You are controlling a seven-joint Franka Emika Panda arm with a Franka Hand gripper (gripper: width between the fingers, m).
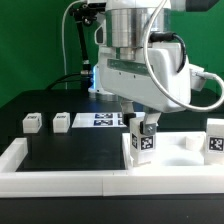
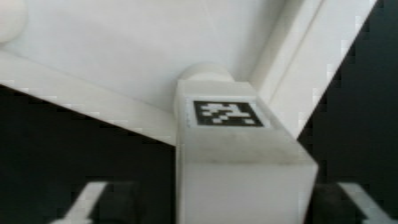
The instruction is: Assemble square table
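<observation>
The white square slab [image 1: 178, 152] lies flat at the exterior view's right, inside the border wall. A white leg block [image 1: 143, 141] with a black-white tag stands upright on its near left corner. It also shows in the wrist view [image 2: 228, 140], standing between my fingers. My gripper [image 1: 140, 121] is right above this leg and straddles its top. In the wrist view my gripper [image 2: 222, 205] is open, with a dark gap on each side of the leg. Another tagged leg [image 1: 215, 140] stands at the slab's right. Two loose leg blocks [image 1: 32, 122] [image 1: 61, 121] lie at the left.
The marker board [image 1: 103, 121] lies on the black table behind the slab. The long white U-shaped border wall [image 1: 60, 180] runs along the front and up the left side. In the wrist view the slab's top [image 2: 125, 40] shows beyond the leg.
</observation>
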